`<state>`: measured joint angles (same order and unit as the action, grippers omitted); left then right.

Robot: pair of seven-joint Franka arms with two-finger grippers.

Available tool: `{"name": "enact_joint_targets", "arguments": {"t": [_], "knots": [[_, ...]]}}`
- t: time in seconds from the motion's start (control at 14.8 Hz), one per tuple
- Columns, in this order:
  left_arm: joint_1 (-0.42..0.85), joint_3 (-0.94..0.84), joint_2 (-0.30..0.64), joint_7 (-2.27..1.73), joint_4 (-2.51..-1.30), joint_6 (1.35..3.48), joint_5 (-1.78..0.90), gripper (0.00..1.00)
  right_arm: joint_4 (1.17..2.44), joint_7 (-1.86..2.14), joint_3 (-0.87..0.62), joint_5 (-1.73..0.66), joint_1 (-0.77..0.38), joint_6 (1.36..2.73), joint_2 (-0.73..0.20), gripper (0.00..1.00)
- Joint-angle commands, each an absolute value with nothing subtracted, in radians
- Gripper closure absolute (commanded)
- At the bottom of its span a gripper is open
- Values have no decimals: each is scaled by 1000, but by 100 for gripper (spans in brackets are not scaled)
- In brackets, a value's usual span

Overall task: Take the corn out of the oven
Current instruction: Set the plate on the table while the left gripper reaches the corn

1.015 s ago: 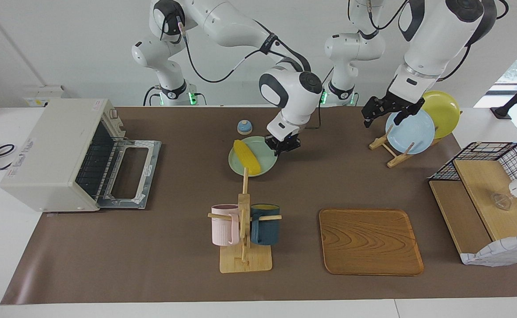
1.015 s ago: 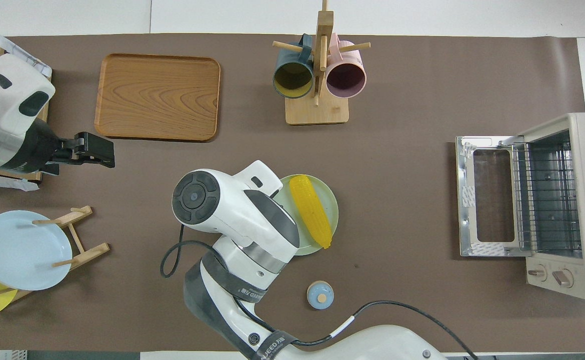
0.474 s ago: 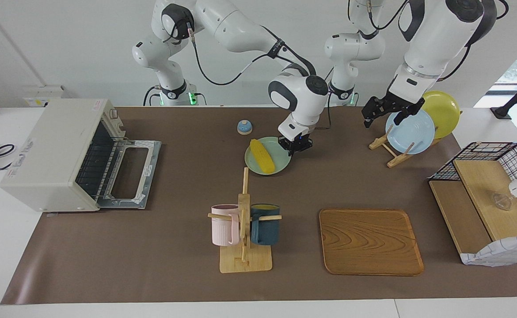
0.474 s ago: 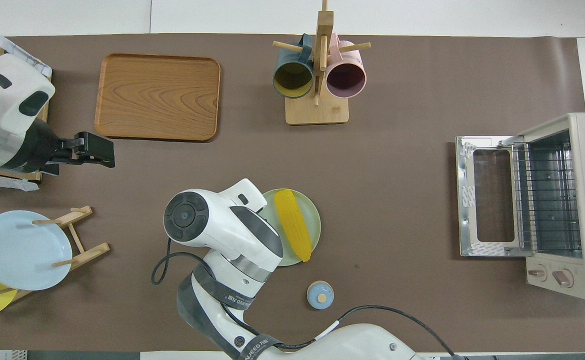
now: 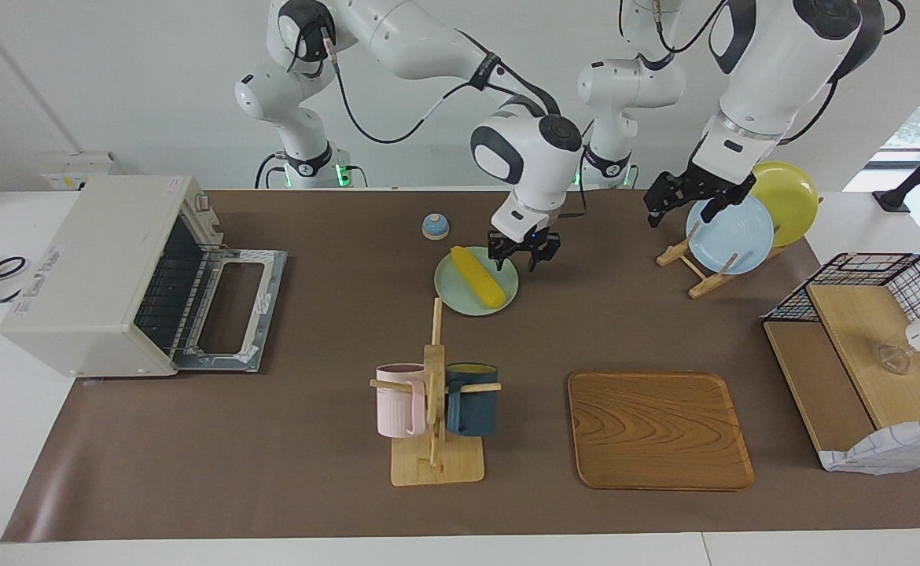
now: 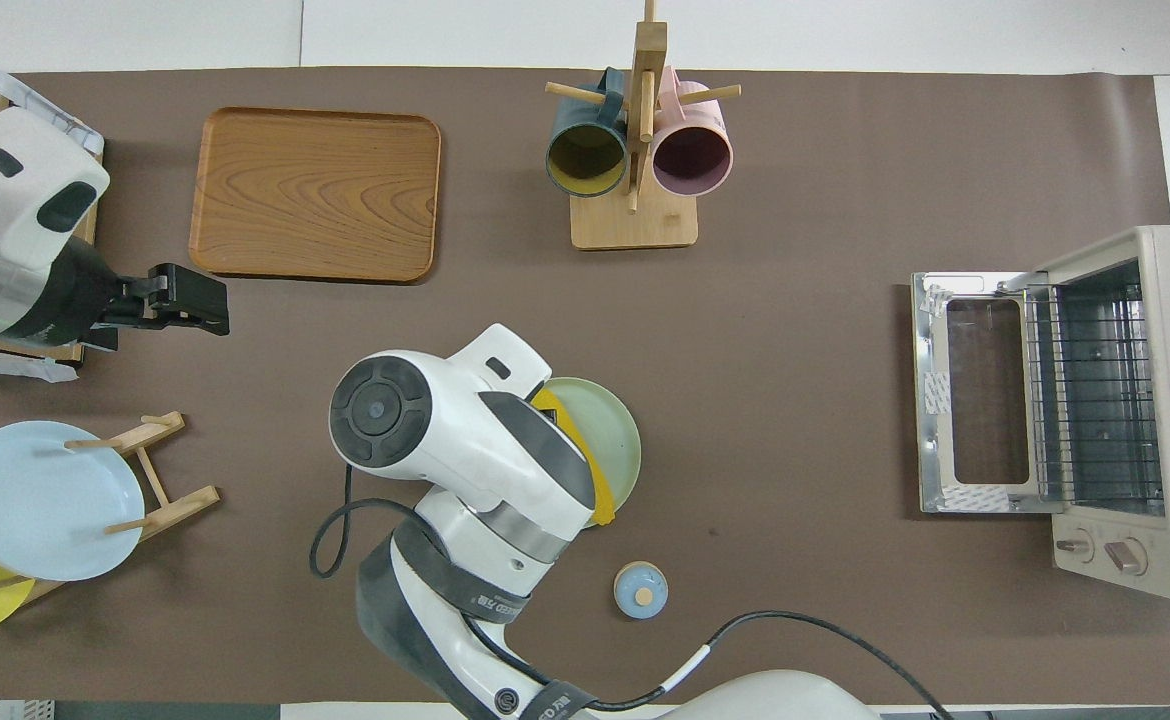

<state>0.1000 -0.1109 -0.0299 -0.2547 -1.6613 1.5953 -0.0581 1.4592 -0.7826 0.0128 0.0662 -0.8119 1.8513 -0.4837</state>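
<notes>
The yellow corn point(image 5: 477, 277) lies on a pale green plate point(image 5: 456, 299) in the middle of the table, outside the oven point(image 5: 98, 267). In the overhead view my right wrist covers most of the corn point(image 6: 600, 498) and part of the plate point(image 6: 613, 440). My right gripper point(image 5: 523, 255) hangs open just above the plate's rim on the side toward the left arm's end, holding nothing. The oven's door point(image 5: 232, 308) lies folded down, and only the bare wire rack point(image 6: 1095, 400) shows inside. Beside the blue plate on the rack, my left gripper point(image 5: 685, 206) waits open and empty.
A mug stand point(image 5: 434, 409) with a pink and a dark blue mug stands farther from the robots than the plate. A wooden tray point(image 5: 659, 428) lies beside it. A small blue knob point(image 5: 435, 226) sits nearer the robots. A plate rack point(image 5: 731, 232) and a wire shelf point(image 5: 861, 330) fill the left arm's end.
My right gripper slid the plate with the corn toward the left arm's end, then let go of its rim, opened and rose a little. The left arm has not moved.
</notes>
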Motion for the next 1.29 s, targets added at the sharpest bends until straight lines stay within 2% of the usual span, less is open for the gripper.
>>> {"name": "enact_joint_targets", "arguments": {"t": [0.0, 0.14, 0.27, 0.47, 0.61, 0.88, 1.22], "knots": [[98, -109, -63, -276, -1697, 1604, -84, 0, 1506, -643, 3, 92, -711, 1757, -388, 33], [103, -110, -60, -296, -1698, 1606, -86, 0, 1587, -637, 5, 142, -646, 1741, -338, 40], [139, -114, -51, -374, -1707, 1621, -86, 0, 1681, -640, 3, 234, -565, 1743, -304, 54], [234, -115, -54, -490, -1794, 1727, -87, 0, 1845, -629, 5, 279, -506, 1793, -247, 93], [300, -114, -38, -567, -1834, 1810, -113, 0, 1935, -614, 3, 308, -431, 1860, -223, 97], [471, -112, 76, -832, -1893, 1997, -120, 0, 2040, -536, 3, 356, -324, 1951, -209, 100], [557, -110, 194, -1064, -1948, 2215, -120, 0, 2114, -488, 3, 388, -239, 2086, -213, 100]]}}
